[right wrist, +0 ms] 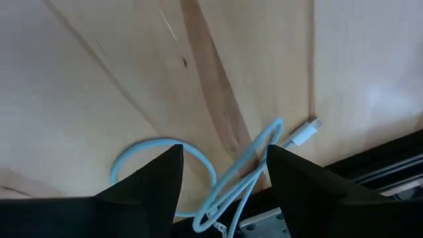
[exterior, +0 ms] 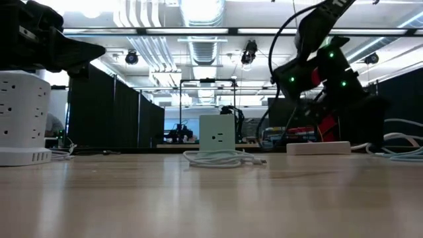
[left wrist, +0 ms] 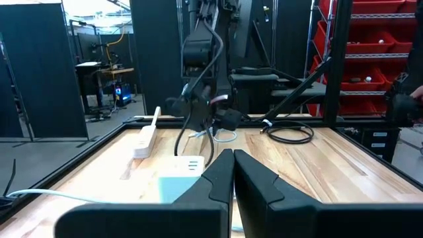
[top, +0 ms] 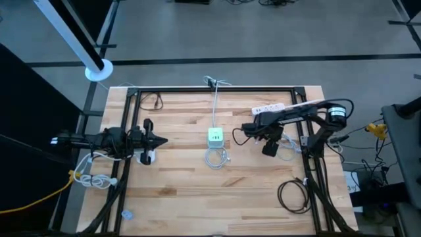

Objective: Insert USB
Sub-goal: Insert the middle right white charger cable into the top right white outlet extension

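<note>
Right gripper [right wrist: 221, 175] hangs with fingers apart over the cable [right wrist: 248, 168], which lies loose at the table's [top: 184, 191] three o'clock edge. It looks light, limp and springy; best pinch the rigid white plug [right wrist: 303, 134]. Left gripper [left wrist: 232, 173] waits, pressed together, at nine o'clock.

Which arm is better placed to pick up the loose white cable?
Right: the open right gripper hangs directly over the white cable with its plug. The shut left gripper waits across the table.
</note>
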You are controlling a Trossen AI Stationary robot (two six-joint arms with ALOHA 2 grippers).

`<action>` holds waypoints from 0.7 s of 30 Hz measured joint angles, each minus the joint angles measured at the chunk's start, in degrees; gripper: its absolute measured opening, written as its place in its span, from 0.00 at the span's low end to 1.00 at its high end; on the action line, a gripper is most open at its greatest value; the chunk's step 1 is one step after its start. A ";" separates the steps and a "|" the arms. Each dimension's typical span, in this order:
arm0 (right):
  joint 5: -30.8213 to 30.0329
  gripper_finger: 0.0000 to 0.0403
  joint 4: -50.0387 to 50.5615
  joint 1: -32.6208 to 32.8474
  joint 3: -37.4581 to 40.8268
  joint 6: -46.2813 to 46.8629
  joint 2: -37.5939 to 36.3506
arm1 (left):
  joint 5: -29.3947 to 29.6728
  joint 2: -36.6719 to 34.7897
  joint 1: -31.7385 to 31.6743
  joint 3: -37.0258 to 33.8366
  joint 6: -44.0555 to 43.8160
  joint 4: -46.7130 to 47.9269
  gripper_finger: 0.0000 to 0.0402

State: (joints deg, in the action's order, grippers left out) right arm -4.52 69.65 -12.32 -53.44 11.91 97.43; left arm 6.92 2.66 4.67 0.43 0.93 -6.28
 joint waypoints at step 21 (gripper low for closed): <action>-7.60 0.01 -2.88 0.02 -9.00 -6.49 -11.40 | 0.01 0.00 -0.01 0.00 0.00 -0.02 0.00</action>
State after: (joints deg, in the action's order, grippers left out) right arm -12.12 66.77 -12.29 -62.44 5.41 86.03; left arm 6.93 2.66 4.65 0.43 0.93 -6.31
